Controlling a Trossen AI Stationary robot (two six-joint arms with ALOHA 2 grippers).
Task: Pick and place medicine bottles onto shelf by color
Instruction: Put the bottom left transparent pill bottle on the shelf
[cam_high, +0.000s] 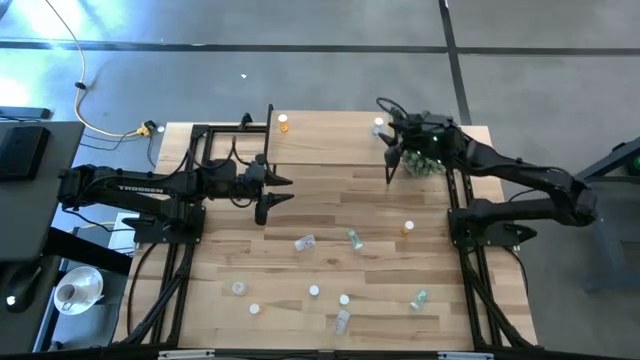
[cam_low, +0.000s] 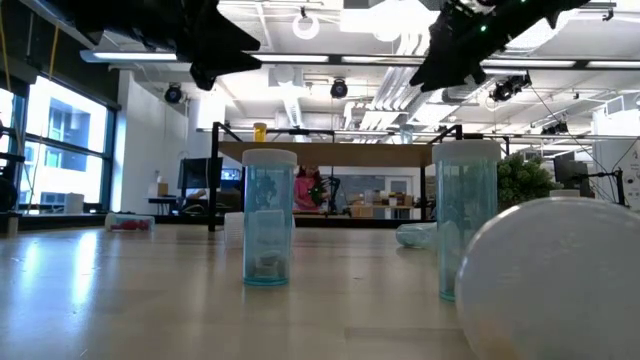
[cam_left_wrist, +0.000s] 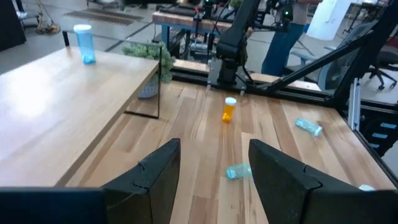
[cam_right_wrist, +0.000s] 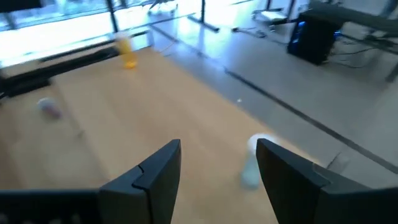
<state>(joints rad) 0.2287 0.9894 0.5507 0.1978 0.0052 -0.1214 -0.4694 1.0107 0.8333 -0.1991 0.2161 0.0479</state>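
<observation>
The light-wood shelf (cam_high: 330, 140) stands at the table's far side. An orange bottle (cam_high: 283, 124) stands on its left end and a blue bottle (cam_high: 378, 125) near its right end. My right gripper (cam_high: 392, 140) hovers open over the shelf. In the right wrist view the blue bottle (cam_right_wrist: 252, 163) stands just beyond the fingers (cam_right_wrist: 155, 174), and I see no touch. My left gripper (cam_high: 276, 190) is open and empty by the shelf's near left corner. Several bottles lie or stand on the table, among them an orange one (cam_high: 408, 229) and a blue one (cam_high: 305, 242).
A spiky green plant ball (cam_high: 428, 160) sits by the shelf's right end, under my right arm. Loose bottles are scattered over the near half of the table (cam_high: 342, 320). In the low view, two upright blue bottles (cam_low: 268, 215) and a white cap (cam_low: 560, 280) stand close.
</observation>
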